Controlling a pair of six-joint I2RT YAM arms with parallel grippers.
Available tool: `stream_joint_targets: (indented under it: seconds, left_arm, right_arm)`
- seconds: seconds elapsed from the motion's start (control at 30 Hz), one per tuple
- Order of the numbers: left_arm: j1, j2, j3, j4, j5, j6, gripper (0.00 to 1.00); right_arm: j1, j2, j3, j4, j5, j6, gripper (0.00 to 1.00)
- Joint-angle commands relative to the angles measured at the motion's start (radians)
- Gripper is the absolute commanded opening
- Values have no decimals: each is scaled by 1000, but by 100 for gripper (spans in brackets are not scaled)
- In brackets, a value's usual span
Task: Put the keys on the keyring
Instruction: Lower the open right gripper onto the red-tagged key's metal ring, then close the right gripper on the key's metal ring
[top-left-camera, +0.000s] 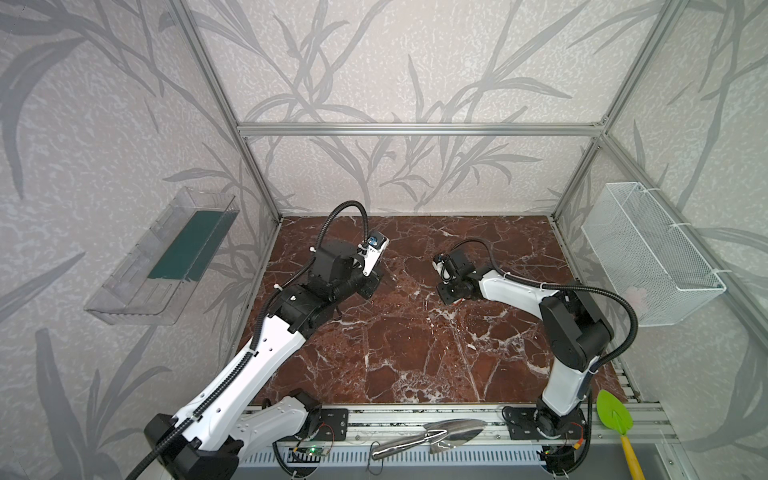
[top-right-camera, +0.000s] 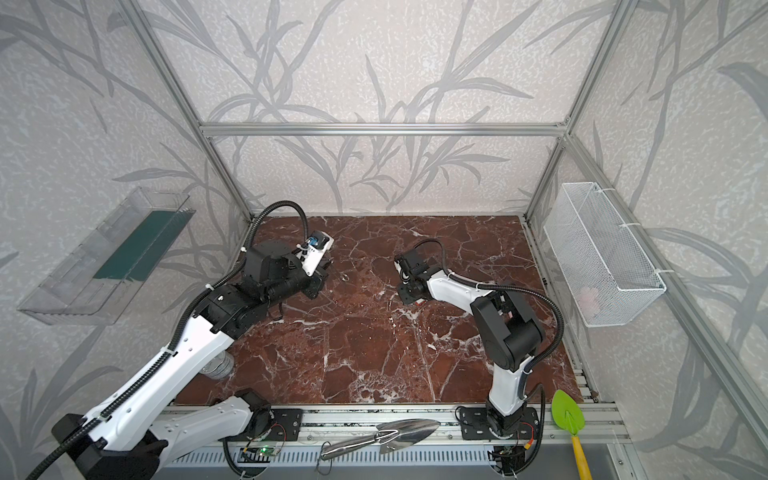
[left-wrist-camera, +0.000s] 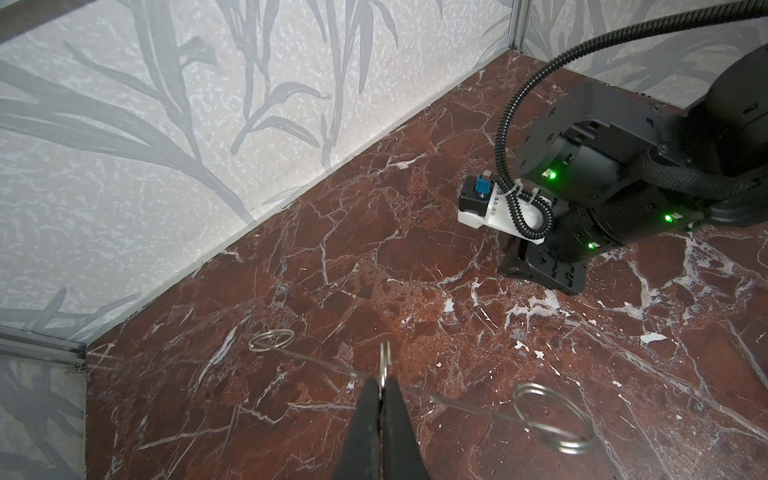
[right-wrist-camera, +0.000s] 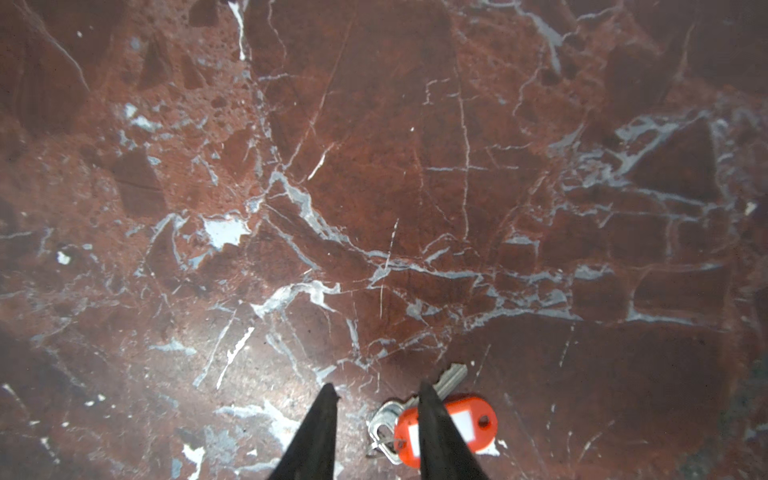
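Nearest in both top views, a steel trowel (top-left-camera: 453, 434) and a green spade (top-left-camera: 615, 411) lie on the front rail; neither wrist view shows them. Past them on the counter (top-left-camera: 415, 353), only the right wrist view gives the key. A red tag with a pale centre, lies at the lower edge of the frame, with its wire loop (right-wrist-camera: 382, 419) and a silver key (right-wrist-camera: 453, 376) beside it. The right jaws stand apart and hold nothing; one finger (right-wrist-camera: 436, 436) crosses in front of the tag. From above, only a speck of the tag (top-right-camera: 419, 303) shows under that arm. The left wrist view shows the left jaws pinched shut on a thin ring (left-wrist-camera: 384, 359), seen edge-on. Two more rings (left-wrist-camera: 552, 419) sit either side, joined by a fine line; whether they rest on the counter I cannot tell. A top view shows one small ring (top-right-camera: 345, 276) right of the left arm; which one, I cannot tell. Farthest, a wire basket (top-left-camera: 665, 257) hangs on the right wall
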Motion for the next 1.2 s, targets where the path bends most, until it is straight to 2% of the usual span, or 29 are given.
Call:
stream_joint_targets:
  seconds: [0.0,0.13,0.47,1.17]
  left_arm:
    - [-1,-3,-2,2,6,19,0]
    - [-1,-5,0,2,7,19,0]
    - [-1,-3,0,2,12,17,0]
    - [-2,-8,1,-3,16,17,0]
  right_arm:
    - [42,-23,-18,-25,156,22,37]
    - [82,-8,-14,-37,263,36,40]
    - [111,34,-17,-70,327,50,40]
    - [134,43,-54,-88,354,69,39]
